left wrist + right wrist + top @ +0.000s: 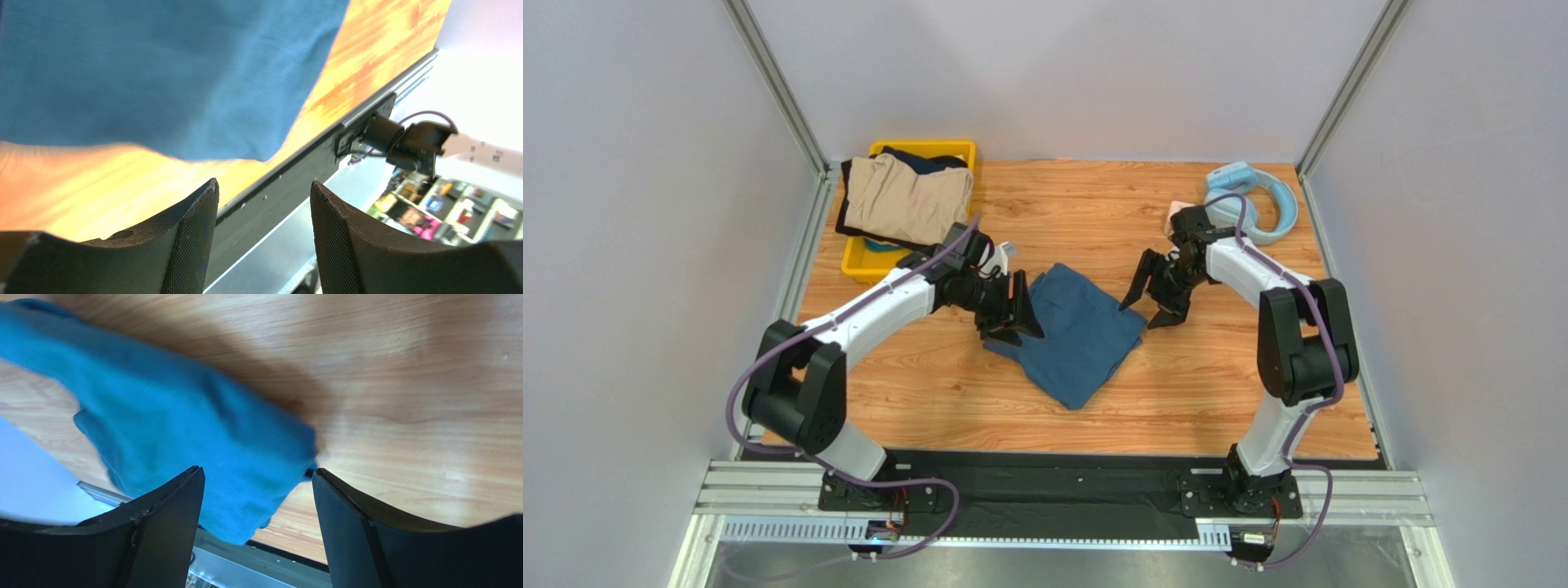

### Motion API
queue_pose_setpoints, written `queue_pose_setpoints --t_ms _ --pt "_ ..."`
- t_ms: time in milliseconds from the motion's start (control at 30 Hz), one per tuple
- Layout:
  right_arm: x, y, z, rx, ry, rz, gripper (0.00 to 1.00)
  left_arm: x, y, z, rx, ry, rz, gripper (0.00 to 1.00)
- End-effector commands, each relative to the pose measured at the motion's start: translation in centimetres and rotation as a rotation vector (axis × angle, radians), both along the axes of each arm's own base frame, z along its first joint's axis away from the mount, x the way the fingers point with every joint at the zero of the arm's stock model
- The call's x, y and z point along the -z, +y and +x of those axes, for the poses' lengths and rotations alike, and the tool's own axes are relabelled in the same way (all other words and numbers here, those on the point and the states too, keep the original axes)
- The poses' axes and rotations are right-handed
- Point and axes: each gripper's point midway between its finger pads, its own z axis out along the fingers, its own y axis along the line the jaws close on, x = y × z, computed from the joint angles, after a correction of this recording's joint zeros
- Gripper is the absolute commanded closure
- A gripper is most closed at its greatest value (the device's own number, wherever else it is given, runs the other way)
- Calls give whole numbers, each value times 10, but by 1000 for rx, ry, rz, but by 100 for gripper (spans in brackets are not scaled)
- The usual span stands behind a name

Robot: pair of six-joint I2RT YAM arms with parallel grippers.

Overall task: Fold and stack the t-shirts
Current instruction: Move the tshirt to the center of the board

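Fingers [190,245] of your left gripper [1017,324] stand apart, empty, over the left edge of the folded teal t-shirt [1081,337]. Your right gripper [1151,306] gapes at its right corner. Bare table [1222,392] lies nearer you. Far left, the yellow bin [852,260] holds a tan t-shirt [903,196] over a navy garment [925,159].
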Motion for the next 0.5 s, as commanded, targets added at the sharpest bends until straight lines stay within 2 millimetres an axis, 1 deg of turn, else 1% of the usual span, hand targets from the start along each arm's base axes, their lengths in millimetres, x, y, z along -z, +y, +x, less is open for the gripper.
queue_pose_setpoints --t_ms 0,67,100,133,200,233,267,300,333,400,433,467 --pt "14 -5 15 -26 -29 -62 29 -15 18 -16 17 -47 53 37" --pt "20 -5 17 -33 -28 -78 29 -16 22 -19 6 -55 53 37" --pt "24 -5 18 -33 -17 -76 30 -14 24 -21 0 -51 58 37" --pt "27 -4 18 -39 -10 -71 30 -16 25 -23 -2 -56 54 37" --pt "31 1 16 -52 8 -45 34 -11 28 -25 -11 -47 67 37" --pt "31 3 17 -54 7 -37 41 -11 29 -25 -15 -51 69 37" --pt "32 5 17 -60 5 -29 50 -11 31 -25 -19 -54 74 37" --pt "31 9 17 -67 6 -14 63 -10 32 -25 -22 -53 76 37" --pt "30 12 18 -72 0 -5 92 -10 32 -24 -25 -57 77 37" --pt "23 19 19 -92 -12 31 99 -11 34 -24 -29 -64 81 37" --pt "12 22 23 -102 -37 44 100 -11 34 -23 -27 -71 82 37" --pt "6 24 24 -110 -49 46 100 -10 35 -23 -29 -72 87 37"
